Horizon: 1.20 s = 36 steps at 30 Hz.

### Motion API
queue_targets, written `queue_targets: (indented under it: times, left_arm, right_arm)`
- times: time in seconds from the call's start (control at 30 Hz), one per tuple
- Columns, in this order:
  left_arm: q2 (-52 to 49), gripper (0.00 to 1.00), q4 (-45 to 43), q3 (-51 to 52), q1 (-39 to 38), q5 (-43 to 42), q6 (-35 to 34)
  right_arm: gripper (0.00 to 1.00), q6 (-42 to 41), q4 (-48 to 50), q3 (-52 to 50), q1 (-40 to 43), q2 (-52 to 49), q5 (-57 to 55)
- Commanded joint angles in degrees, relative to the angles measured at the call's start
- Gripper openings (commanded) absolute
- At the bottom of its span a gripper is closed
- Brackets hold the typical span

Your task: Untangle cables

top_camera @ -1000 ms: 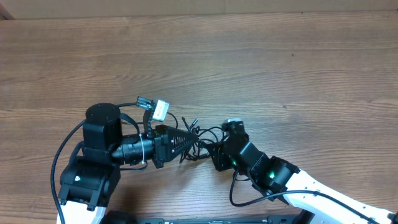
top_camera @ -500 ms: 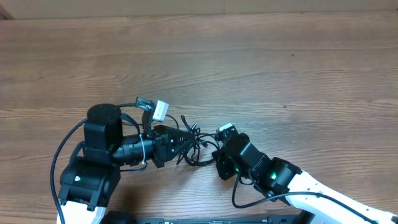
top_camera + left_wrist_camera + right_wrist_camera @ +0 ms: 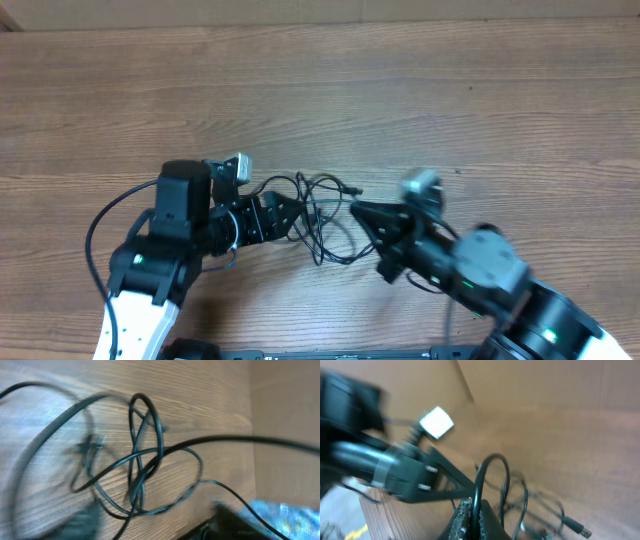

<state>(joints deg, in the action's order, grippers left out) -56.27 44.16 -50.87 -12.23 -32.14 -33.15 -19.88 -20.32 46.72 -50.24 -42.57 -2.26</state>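
Brown wood-grain table (image 3: 420,100), with a tan board (image 3: 545,390) standing at its back edge. I take my left gripper (image 3: 292,216) as the landmark: its jaws look parted, nothing pinched. The cables (image 3: 318,225) hang above the wood right at its tips in loose black loops, the longest stretched toward the near edge, one plug end (image 3: 352,189) pointing away from it. My right gripper (image 3: 360,210) faces it across the tangle, clamped on one cord. Only the right wrist view shows that pinch. The left wrist view is blurred, just crossing loops.
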Motion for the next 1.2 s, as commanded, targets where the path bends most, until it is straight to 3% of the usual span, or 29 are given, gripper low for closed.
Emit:
queue_targets:
  times: [0.0,0.1,0.23,0.33,0.47,0.57,0.67,0.8,0.9,0.97,1.07,1.17]
  left_arm:
    - [-3.61,1.00,-0.11,-0.61,0.55,2.54,-5.42]
    - [-6.91,1.00,-0.72,-0.61,0.52,-0.70,-7.69]
    - [-10.95,1.00,-5.14,-0.61,0.46,-11.54,-2.43]
    - [-13.07,1.00,-5.81,-0.61,0.00,-12.57,-1.95]
    - [-14.82,1.00,-5.40,-0.61,-0.09,-12.50,-1.95]
    - [-14.91,1.00,-5.25,-0.61,-0.13,-12.50,-1.75]
    - [-14.91,1.00,-5.46,-0.61,-0.13,-12.50,-1.53]
    - [-14.91,1.00,-5.75,-0.61,-0.17,-12.50,-1.53]
    - [-14.91,1.00,-6.78,-0.61,-0.20,-13.64,-1.46]
    - [-14.86,0.99,-7.54,-0.61,-0.17,-16.26,0.63]
    - [-14.69,0.93,-8.37,-0.61,-0.17,-19.56,5.05]
    - [-13.94,0.91,-7.56,-0.61,-0.11,-19.61,7.23]
  right_arm:
    - [0.04,0.85,-0.90,0.72,0.15,3.85,-2.78]
    - [0.04,0.85,-2.93,0.70,0.13,5.44,-2.58]
    - [0.04,0.85,-6.21,0.61,0.15,5.31,-2.64]
    - [0.04,0.83,-6.69,0.61,0.15,5.31,-3.91]
    - [0.04,-1.29,-9.86,0.61,0.15,5.31,-15.08]
    - [0.04,-9.31,-17.51,0.61,0.15,5.31,-26.82]
    - [0.04,-27.23,-30.08,0.57,0.15,5.18,-36.52]
    - [0.27,-44.89,-41.90,0.50,0.15,4.15,-38.73]
    - [0.61,-46.49,-42.03,0.50,0.15,2.95,-37.11]
    - [0.75,-46.07,-40.50,0.50,0.15,2.10,-34.77]
    - [0.78,-41.77,-36.94,0.50,0.09,0.72,-27.82]
    - [0.78,-30.12,-31.69,0.50,0.11,-1.95,-17.90]
